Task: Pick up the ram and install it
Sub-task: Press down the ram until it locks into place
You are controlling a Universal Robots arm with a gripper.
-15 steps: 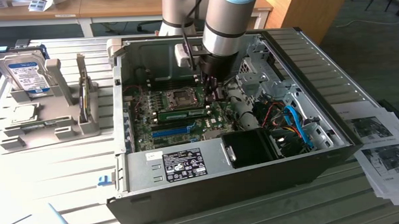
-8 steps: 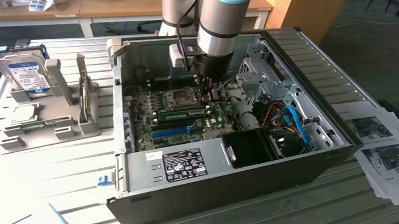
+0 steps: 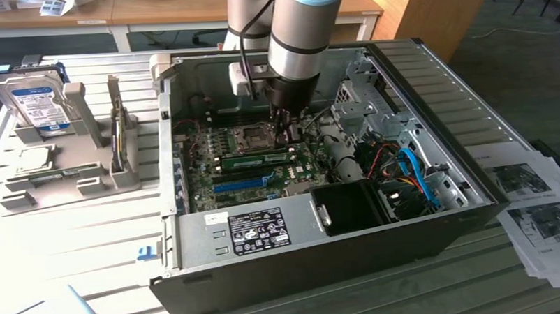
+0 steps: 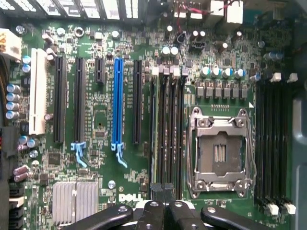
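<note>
Claw (image 4: pixel 162 191), shut, over one ram (image 3: pixel 258 158) in motherboard (image 4: pixel 96 158).

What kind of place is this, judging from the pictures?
Probably an office or lab room set up as a computer-assembly test bench: an open computer case lies on a slatted table, desks stand behind, and a hard drive waits in a holder.

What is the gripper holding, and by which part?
Apparently nothing: the gripper is shut and empty, above the motherboard.
</note>
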